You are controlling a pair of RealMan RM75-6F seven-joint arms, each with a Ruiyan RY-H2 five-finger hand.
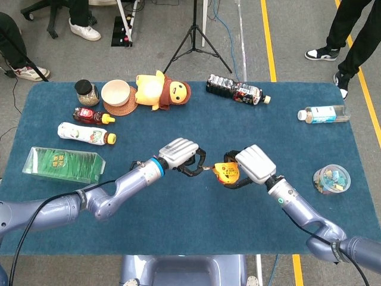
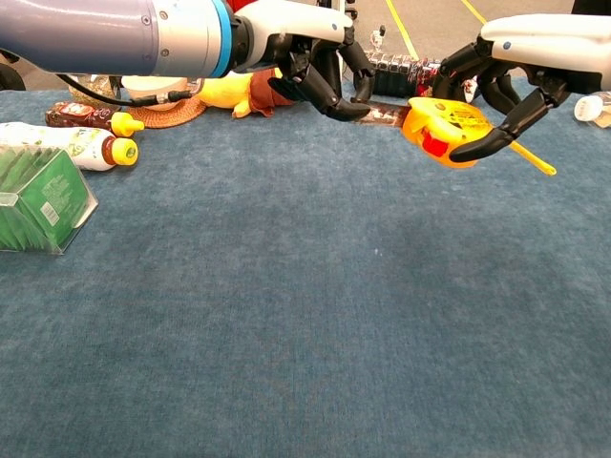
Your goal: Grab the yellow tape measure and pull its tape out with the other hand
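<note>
The yellow tape measure (image 1: 227,173) (image 2: 442,130) hangs above the blue table, gripped in my right hand (image 1: 255,166) (image 2: 520,59). Its red button faces the chest camera and a yellow wrist strap (image 2: 532,158) sticks out to the right. My left hand (image 1: 179,156) (image 2: 310,67) is just left of it and pinches the end of the tape. A short dark strip of tape (image 2: 386,114) (image 1: 208,169) spans the gap between the two hands. The fingers hide the tape's tip.
Along the left edge lie a green box (image 1: 62,165), a white bottle (image 1: 86,133), a sauce bottle (image 1: 92,115) and a jar (image 1: 87,92). A bowl (image 1: 115,92), a plush toy (image 1: 161,90) and a dark bottle (image 1: 237,89) line the back. A water bottle (image 1: 323,114) and a tub (image 1: 331,179) sit right.
</note>
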